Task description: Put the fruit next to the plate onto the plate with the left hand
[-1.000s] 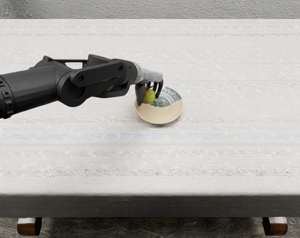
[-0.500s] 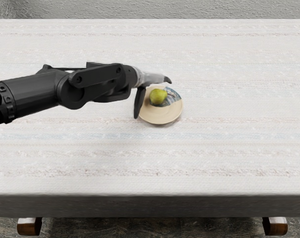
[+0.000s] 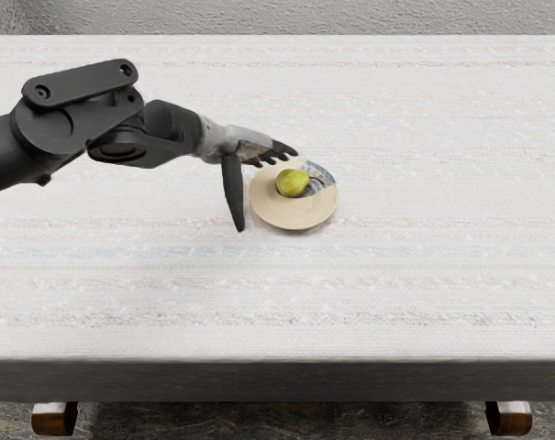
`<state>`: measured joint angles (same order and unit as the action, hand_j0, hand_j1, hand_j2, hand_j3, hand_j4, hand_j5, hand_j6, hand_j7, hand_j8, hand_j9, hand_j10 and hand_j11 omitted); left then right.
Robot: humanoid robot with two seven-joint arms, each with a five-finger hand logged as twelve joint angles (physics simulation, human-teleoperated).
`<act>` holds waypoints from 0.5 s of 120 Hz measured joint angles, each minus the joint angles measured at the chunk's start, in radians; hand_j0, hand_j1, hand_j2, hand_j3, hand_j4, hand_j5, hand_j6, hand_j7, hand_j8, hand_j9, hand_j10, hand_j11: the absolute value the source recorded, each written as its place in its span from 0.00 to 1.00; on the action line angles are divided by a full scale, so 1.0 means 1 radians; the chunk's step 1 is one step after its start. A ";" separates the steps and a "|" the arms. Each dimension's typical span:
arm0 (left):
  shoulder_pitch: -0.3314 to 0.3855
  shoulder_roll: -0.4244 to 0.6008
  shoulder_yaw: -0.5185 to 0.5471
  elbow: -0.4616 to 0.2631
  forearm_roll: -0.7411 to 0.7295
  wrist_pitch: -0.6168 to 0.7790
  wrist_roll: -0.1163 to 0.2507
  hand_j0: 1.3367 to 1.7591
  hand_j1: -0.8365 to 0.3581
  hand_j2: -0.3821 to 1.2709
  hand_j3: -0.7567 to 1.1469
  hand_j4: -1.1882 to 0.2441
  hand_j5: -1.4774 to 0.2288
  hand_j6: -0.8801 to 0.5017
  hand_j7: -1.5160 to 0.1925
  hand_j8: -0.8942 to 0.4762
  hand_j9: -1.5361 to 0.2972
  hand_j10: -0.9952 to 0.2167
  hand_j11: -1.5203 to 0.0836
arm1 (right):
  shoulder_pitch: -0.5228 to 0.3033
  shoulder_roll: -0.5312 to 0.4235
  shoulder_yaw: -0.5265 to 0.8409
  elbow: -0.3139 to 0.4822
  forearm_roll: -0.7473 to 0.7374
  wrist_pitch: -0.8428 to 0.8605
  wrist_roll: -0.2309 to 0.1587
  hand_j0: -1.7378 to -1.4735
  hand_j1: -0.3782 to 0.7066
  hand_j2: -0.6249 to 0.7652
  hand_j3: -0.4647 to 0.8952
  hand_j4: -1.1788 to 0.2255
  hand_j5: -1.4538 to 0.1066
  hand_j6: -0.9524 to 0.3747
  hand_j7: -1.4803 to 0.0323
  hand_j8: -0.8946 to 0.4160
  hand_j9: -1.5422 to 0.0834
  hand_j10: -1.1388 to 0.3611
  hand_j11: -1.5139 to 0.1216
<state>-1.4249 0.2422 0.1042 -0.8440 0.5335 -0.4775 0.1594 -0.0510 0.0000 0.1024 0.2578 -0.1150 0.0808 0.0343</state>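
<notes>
A yellow-green fruit [image 3: 293, 182] lies on the tan plate [image 3: 295, 213], toward the plate's far side by its blue patterned patch. My left hand [image 3: 254, 179] hovers just left of the plate with its fingers spread, holding nothing. One finger points down to the table at the plate's left rim, and the others reach toward the fruit without touching it. The left arm [image 3: 84, 133] comes in from the left edge.
The plate sits near the middle of a long pale table [image 3: 396, 293]. The table's front edge runs along the bottom, with two wooden feet [image 3: 55, 418] showing below it.
The hand let go of the fruit, which now rests on the plate. The hand then opened and drew back to the left, and the arm rose.
</notes>
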 joint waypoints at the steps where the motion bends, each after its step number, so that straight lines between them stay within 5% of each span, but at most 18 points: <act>1: 0.004 0.012 -0.002 -0.005 -0.005 -0.002 0.000 0.76 0.99 0.23 0.40 0.83 0.86 0.63 0.88 0.65 0.83 0.82 0.94 | 0.000 0.000 0.000 0.000 0.000 0.000 0.000 0.30 0.06 0.44 0.34 0.82 0.90 0.69 0.95 0.66 0.92 0.74 0.90; 41: 0.079 0.378 -0.043 -0.261 -0.150 -0.112 0.012 0.76 0.99 0.23 0.40 0.83 0.87 0.64 0.89 0.65 0.84 0.82 0.95 | 0.002 0.000 -0.001 0.004 0.000 0.000 -0.001 0.30 0.06 0.44 0.34 0.82 0.90 0.69 0.95 0.66 0.92 0.74 0.90; 60: 0.131 0.447 -0.106 -0.316 -0.163 -0.129 0.013 0.76 0.99 0.23 0.40 0.83 0.87 0.64 0.89 0.65 0.84 0.82 0.95 | 0.002 0.000 -0.001 0.008 0.000 0.000 -0.001 0.30 0.06 0.44 0.34 0.82 0.90 0.69 0.95 0.66 0.92 0.74 0.90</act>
<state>-1.2940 0.6891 -0.0018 -1.1596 0.3709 -0.6063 0.1728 -0.0491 0.0000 0.1013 0.2658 -0.1151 0.0813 0.0338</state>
